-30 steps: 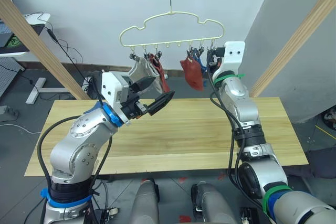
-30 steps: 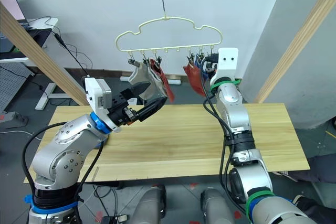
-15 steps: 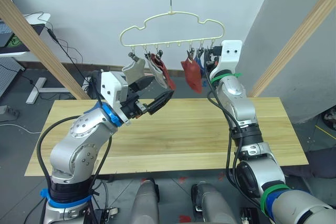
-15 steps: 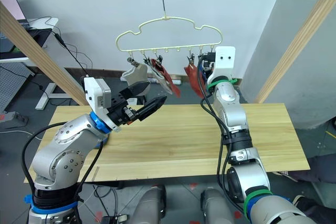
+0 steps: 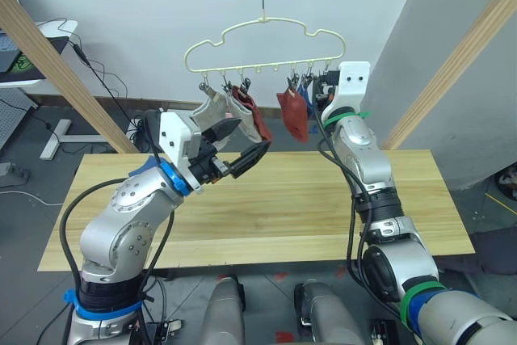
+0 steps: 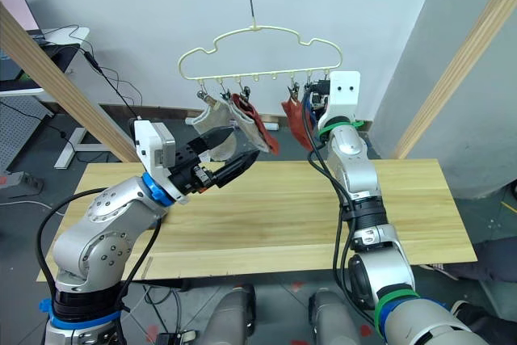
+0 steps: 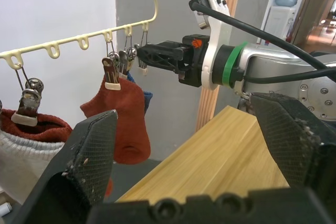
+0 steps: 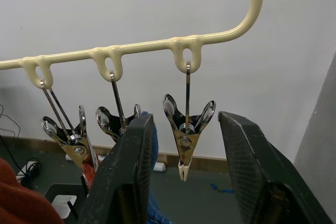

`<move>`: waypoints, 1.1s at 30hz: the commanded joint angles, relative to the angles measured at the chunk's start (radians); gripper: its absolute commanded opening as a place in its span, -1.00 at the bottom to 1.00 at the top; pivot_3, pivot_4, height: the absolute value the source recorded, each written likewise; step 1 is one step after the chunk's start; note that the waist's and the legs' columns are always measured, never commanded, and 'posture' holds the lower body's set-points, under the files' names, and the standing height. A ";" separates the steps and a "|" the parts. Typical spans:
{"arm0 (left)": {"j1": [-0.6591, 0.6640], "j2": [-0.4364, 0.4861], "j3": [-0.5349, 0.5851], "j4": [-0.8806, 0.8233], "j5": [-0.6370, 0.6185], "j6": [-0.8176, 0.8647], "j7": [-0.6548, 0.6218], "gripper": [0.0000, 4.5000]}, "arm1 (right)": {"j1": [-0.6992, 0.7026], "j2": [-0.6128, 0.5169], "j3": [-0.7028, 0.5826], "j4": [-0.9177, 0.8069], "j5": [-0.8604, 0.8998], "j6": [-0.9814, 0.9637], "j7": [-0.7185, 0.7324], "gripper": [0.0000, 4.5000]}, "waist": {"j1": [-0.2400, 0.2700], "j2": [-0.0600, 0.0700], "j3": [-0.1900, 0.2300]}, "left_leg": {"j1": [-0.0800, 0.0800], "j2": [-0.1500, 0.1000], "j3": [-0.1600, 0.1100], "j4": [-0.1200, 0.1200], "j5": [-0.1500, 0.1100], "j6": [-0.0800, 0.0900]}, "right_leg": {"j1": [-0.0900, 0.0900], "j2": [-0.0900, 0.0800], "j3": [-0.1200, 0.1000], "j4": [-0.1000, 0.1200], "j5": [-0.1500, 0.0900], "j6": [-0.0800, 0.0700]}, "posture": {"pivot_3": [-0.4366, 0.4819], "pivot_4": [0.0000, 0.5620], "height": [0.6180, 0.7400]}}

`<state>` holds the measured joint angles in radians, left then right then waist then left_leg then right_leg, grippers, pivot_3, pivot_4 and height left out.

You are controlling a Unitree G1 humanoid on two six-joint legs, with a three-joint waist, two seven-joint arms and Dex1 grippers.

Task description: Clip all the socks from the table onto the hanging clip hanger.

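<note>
Two grippers stood spread, empty: left gripper [image 5: 240,142] at 7 o'clock under clip hanger [image 5: 263,41], right gripper [image 8: 185,182] straddled end clip [image 8: 187,139]; rust-red sock [image 5: 293,114] hung nearby.

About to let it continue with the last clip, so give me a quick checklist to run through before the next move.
1. Right gripper open around the end clip: ok.
2. End clip empty: ok, nothing hangs from it.
3. Sock ready for that clip: not ok; left gripper is open and holds nothing.
4. Table still has socks to pick: not ok, none seen on it.
5. Hung socks secure: grey sock and red sock hang clipped, ok.
6. Hanger hooked on the pole: ok.
</note>
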<state>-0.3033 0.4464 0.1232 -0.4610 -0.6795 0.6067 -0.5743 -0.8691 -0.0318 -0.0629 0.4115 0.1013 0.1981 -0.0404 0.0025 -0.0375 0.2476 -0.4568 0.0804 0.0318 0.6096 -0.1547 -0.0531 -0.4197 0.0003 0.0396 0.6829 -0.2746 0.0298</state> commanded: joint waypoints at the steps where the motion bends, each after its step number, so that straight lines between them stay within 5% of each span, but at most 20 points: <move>1: -0.005 0.008 0.007 -0.035 0.001 -0.019 0.006 1.00 | -0.035 -0.001 -0.015 -0.012 0.000 -0.035 -0.001 -0.09 | 0.000 0.000 0.000 | 0.000 0.000 0.000 0.000 0.000 0.000 | 0.000 0.000 0.000 0.000 0.000 0.000 | 0.21 -0.19 1.00; 25: -0.005 0.006 0.002 -0.040 0.002 -0.022 0.016 1.00 | -0.058 0.003 -0.017 0.029 0.003 -0.059 0.000 -0.09 | 0.000 0.000 0.000 | 0.000 0.000 0.000 0.000 0.000 0.000 | 0.000 0.000 0.000 0.000 0.000 0.000 | 0.23 -0.20 1.00; 33: -0.002 0.005 0.001 -0.042 0.004 -0.022 0.020 1.00 | -0.065 0.001 -0.019 0.046 0.004 -0.072 0.005 -0.99 | 0.001 0.000 0.000 | 0.000 0.000 0.000 0.000 0.000 0.000 | 0.000 0.000 0.000 0.000 0.000 0.000 | 0.24 -0.19 1.00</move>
<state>-0.3034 0.4464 0.1221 -0.4610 -0.6778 0.6052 -0.5566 -0.9026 -0.0292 -0.0658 0.4760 0.1011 0.1508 -0.0375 0.0031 -0.0374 0.2476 -0.4568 0.0804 0.0318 0.6095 -0.1547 -0.0531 -0.4197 0.0003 0.0396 0.6827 -0.2746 0.0298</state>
